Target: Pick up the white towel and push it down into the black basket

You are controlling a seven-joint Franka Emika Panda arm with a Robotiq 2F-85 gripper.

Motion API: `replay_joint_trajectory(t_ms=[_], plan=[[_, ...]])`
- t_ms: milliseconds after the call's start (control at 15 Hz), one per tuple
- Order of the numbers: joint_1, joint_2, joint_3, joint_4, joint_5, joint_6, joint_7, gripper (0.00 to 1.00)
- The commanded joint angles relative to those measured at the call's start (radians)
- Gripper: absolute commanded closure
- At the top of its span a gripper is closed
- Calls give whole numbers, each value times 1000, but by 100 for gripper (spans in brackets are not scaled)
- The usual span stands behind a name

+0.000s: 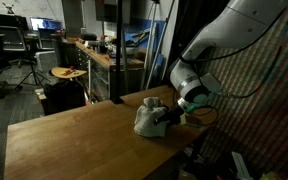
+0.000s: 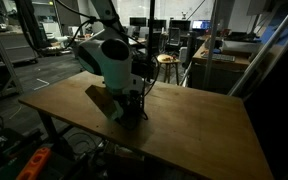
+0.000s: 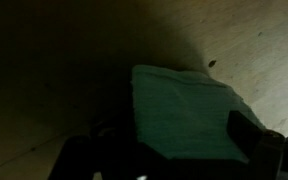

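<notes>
The gripper (image 3: 174,130) is wide open and holds nothing. It hangs low at the side of the white towel (image 3: 184,105) on the table (image 1: 64,135), likely so it can pinch it.

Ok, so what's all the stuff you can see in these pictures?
table: one, brown wood, middle of both exterior views
towel: one, whitish, crumpled on the table by the gripper
stool: one, round pale seat, on the floor behind the table
bench: one, wood top, cluttered, further back
chair: at least one, dark, far back
arm: one, white, bent down over the table
gripper: one, black, open, at the towel's side
</notes>
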Motion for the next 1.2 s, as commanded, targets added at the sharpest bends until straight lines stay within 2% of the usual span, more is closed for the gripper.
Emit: replay_joint_trajectory(t_ms=[0, 400, 467, 600, 800, 1133], plan=[[-1, 54, 4, 55, 99, -9, -135, 0], [6, 112, 6, 82, 163, -37, -225, 0], [8, 114, 6, 83, 160, -40, -223, 22], [11, 114, 7, 81, 146, -36, -215, 32], [16, 105, 11, 75, 131, -27, -201, 58], [31, 89, 24, 63, 88, -11, -166, 93]])
